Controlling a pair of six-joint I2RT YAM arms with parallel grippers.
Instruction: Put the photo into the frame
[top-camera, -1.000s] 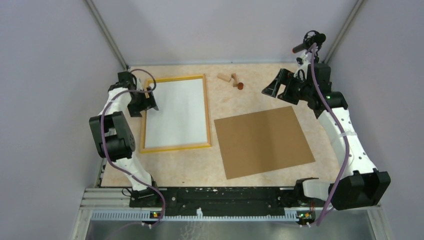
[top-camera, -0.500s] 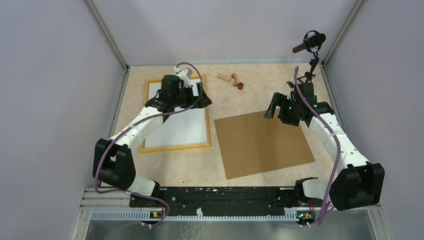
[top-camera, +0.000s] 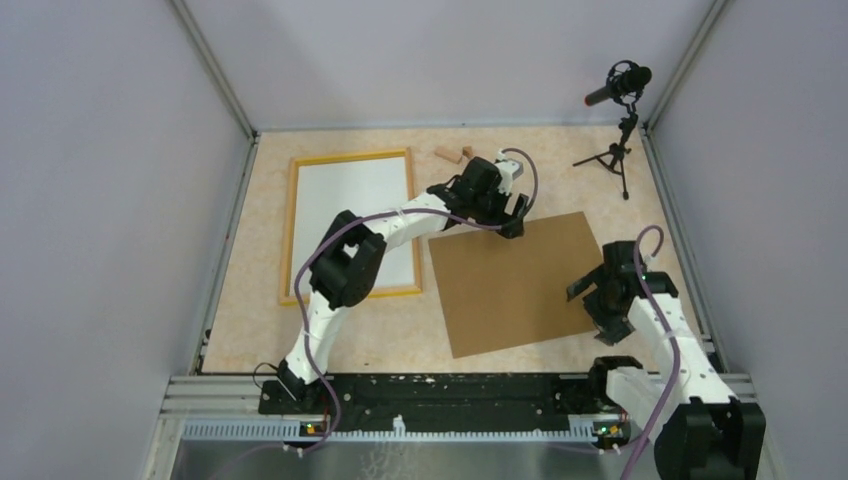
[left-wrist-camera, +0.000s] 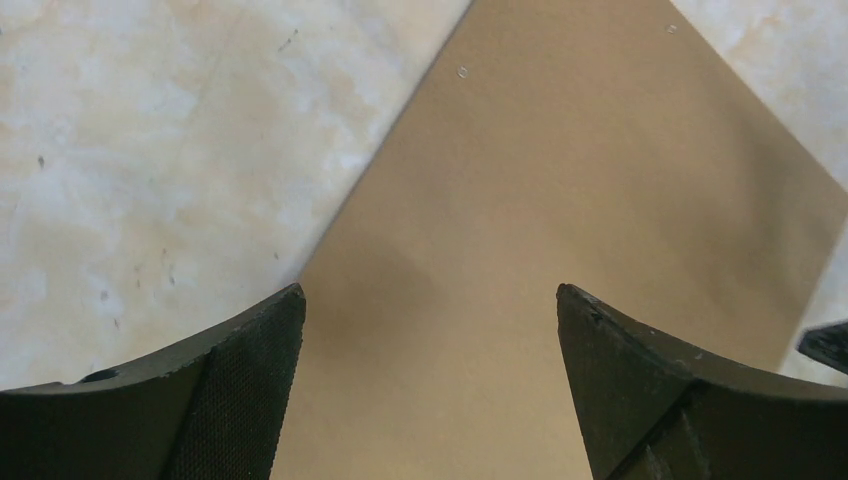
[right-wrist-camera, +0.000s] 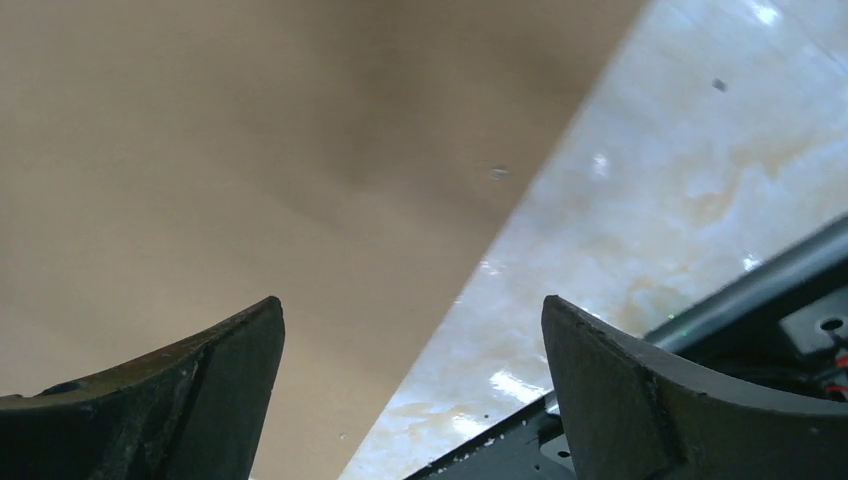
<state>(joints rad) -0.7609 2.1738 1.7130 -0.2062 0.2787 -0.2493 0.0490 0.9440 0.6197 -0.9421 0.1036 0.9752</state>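
— Yellow-orange frame (top-camera: 350, 156), upper left: is the photo (top-camera: 345, 195) in it?
— A white sheet, likely the photo face down, lies inside its rim. That step looks done.
— The grippers?
— Left gripper (left-wrist-camera: 428, 295) gapes empty over the brown backing board's (top-camera: 520, 290) upper edge. Right gripper (right-wrist-camera: 412, 305), equally wide and empty, is at its right edge. The board probably goes on next.

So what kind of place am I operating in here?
Probably a lab recording cell: plain grey walls box in the marbled table, a mounting rail runs along its near edge, and a microphone on a tripod stands in the far right corner.
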